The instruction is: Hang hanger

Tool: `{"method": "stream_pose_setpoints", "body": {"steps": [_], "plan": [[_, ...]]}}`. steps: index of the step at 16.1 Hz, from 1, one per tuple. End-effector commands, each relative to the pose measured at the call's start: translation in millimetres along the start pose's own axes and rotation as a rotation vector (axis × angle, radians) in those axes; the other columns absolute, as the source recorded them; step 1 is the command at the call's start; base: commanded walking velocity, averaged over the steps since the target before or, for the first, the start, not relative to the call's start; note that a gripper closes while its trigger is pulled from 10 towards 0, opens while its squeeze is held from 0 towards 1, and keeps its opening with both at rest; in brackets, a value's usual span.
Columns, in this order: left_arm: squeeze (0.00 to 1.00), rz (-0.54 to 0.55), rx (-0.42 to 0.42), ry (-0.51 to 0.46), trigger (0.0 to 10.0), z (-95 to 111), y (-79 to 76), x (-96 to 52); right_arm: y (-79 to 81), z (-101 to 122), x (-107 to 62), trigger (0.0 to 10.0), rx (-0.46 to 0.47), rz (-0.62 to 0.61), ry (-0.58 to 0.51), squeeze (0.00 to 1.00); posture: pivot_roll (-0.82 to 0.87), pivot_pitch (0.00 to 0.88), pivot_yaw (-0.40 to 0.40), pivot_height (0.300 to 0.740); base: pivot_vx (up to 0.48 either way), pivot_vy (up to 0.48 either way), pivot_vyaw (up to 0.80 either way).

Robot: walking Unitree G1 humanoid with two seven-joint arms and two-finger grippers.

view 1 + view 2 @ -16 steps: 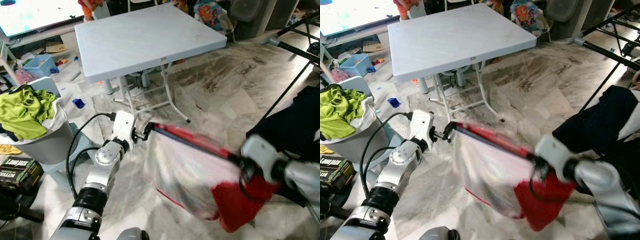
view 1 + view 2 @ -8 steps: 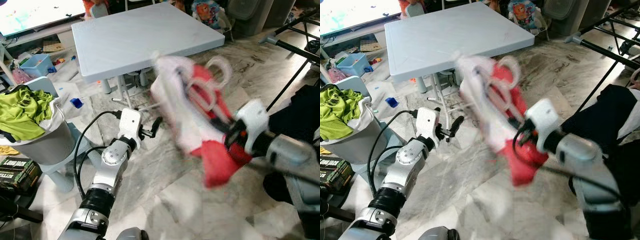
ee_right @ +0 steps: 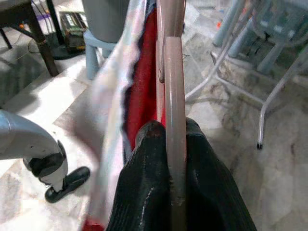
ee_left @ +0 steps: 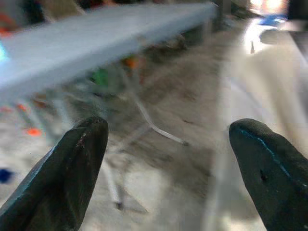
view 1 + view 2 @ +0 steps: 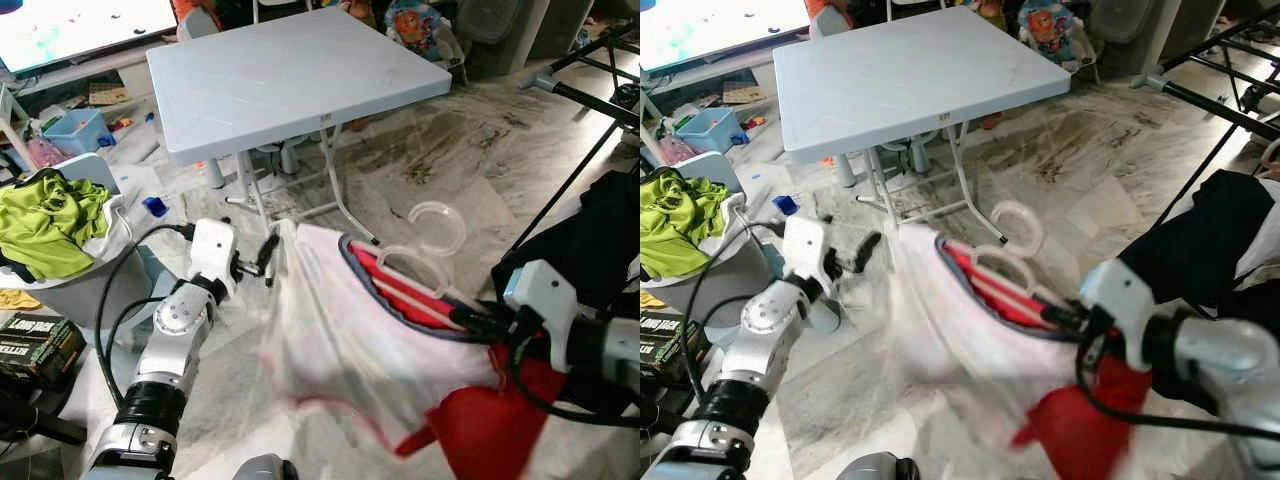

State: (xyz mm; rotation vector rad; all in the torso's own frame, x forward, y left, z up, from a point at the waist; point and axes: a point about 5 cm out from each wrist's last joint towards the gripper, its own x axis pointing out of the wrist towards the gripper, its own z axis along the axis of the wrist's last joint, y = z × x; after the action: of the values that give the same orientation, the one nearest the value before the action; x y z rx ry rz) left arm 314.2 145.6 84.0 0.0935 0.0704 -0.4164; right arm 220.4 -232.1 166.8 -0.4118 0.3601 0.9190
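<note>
A: Status, R gripper?

B: Right gripper is clamped on the hanger; the wrist view has both fingers pinching the bar. The hanger is off the floor, out in front of the robot, hook up, w/ a white-and-red garment draped on it and blurred.

A: L side?

B: Left gripper hovers just beside the garment's edge, fingers apart, holding nothing.

A: Procedure for this step?

B: Judgement only: keep the grip firm, let the cloth settle, keep the hook upward, then bring it toward the black rack rail on the robot's right. Risk: the garment may slide off if the bar tilts.

A: Surroundings?

B: Marble-pattern floor, scuffed. A grey folding table stands ahead. At left, a laundry basket holds a green shirt. Dark clothing hangs at right. Toys and clutter lie at the far edge.
</note>
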Motion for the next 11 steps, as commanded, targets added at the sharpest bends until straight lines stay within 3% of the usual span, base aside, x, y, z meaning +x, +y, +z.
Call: {"method": "stream_pose_setpoints", "body": {"steps": [1,3,7,8,9,10,11], "plan": [[0.86,-0.091,-0.027,0.050,10.0,-9,-9.3,-1.0,-8.6,18,-5.6,10.0,-0.018,0.010,-0.073,0.00,-0.14,0.000,0.091,0.740,0.000,0.000,0.00],[0.79,-0.163,-0.059,0.037,10.0,-7,-18.9,0.7,-11.1,25,-9.9,10.0,-0.034,0.050,-0.081,0.00,-0.14,0.000,0.091,0.740,0.000,0.000,0.00],[0.76,-0.280,-0.099,0.022,10.0,-4,-30.0,2.8,-7.3,32,-20.0,10.0,-0.022,0.142,-0.090,0.00,-0.14,0.000,0.089,0.740,0.000,0.000,0.00],[0.32,-0.310,-0.087,0.023,10.0,-3,-31.1,2.3,-3.8,32,-23.1,10.0,-0.013,0.176,-0.083,0.00,-0.14,0.000,0.089,0.740,0.000,0.000,0.00],[0.00,-0.334,-0.058,0.011,10.0,-2,-30.9,1.0,-1.1,30,-25.6,10.0,-0.004,0.203,-0.069,0.00,-0.14,0.000,0.092,0.740,0.000,0.000,0.00],[0.00,-0.347,-0.070,-0.006,0.0,-1,-30.0,-0.2,0.3,27,-27.6,10.0,0.003,0.220,-0.057,0.00,-0.14,0.000,0.092,0.740,0.000,0.000,0.00],[0.00,-0.362,-0.075,-0.014,0.0,0,-27.8,-1.6,3.9,23,-30.7,10.0,0.016,0.256,-0.033,0.00,-0.14,0.000,0.092,0.740,0.000,0.000,0.00]]}}
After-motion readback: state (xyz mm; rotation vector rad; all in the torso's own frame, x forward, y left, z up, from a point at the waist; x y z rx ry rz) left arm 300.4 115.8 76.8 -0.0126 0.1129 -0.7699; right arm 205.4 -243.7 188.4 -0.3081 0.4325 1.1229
